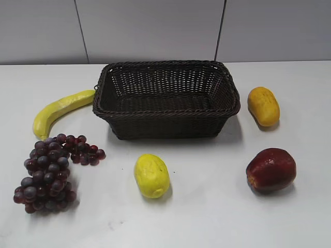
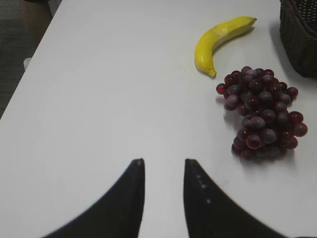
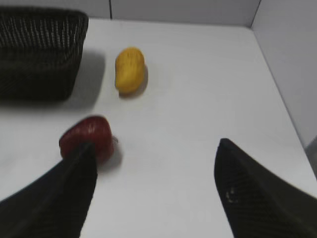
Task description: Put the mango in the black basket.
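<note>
The mango (image 1: 263, 106) is an orange-yellow oblong fruit lying on the white table just right of the black basket (image 1: 166, 121). It also shows in the right wrist view (image 3: 130, 69), beside the basket's corner (image 3: 42, 54). My right gripper (image 3: 156, 146) is open and empty above the table, well short of the mango. My left gripper (image 2: 163, 162) is partly open and empty over bare table at the left. Neither gripper shows in the exterior view.
A paler yellow oval fruit (image 1: 151, 175) lies in front of the basket. A red apple (image 1: 271, 169) sits at front right, by my right gripper's left finger (image 3: 86, 139). A banana (image 2: 220, 40) and purple grapes (image 2: 262, 113) lie left of the basket.
</note>
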You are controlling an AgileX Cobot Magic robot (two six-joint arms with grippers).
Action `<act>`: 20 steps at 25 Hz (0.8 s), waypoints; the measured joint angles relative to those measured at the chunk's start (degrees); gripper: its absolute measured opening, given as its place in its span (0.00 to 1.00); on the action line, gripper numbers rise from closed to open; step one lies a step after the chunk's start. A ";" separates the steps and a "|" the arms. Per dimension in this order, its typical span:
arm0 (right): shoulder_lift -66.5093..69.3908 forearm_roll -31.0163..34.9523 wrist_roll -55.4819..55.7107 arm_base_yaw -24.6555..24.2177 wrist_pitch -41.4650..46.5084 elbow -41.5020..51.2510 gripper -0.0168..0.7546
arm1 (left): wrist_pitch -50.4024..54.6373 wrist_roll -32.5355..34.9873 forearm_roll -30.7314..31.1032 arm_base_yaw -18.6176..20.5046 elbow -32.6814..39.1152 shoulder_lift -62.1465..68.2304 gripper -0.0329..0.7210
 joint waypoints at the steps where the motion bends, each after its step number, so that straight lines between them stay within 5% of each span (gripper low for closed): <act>1: 1.57 0.00 0.00 0.00 -5.11 0.56 0.76 | 0.00 0.00 0.00 0.00 0.00 0.00 0.31; 7: 15.43 0.05 0.00 0.00 -34.06 6.13 0.76 | 0.00 0.00 0.00 0.00 0.00 0.00 0.31; 12: 33.47 0.05 0.00 0.00 -48.11 6.40 0.76 | 0.00 0.00 0.00 0.00 0.00 0.00 0.31; 16: 48.56 0.05 0.06 0.00 -47.78 1.17 0.76 | 0.00 0.00 0.00 0.00 0.00 0.00 0.31; 20: 64.24 0.05 0.06 0.00 -37.74 -9.95 0.76 | 0.00 0.00 0.00 0.00 0.00 0.00 0.31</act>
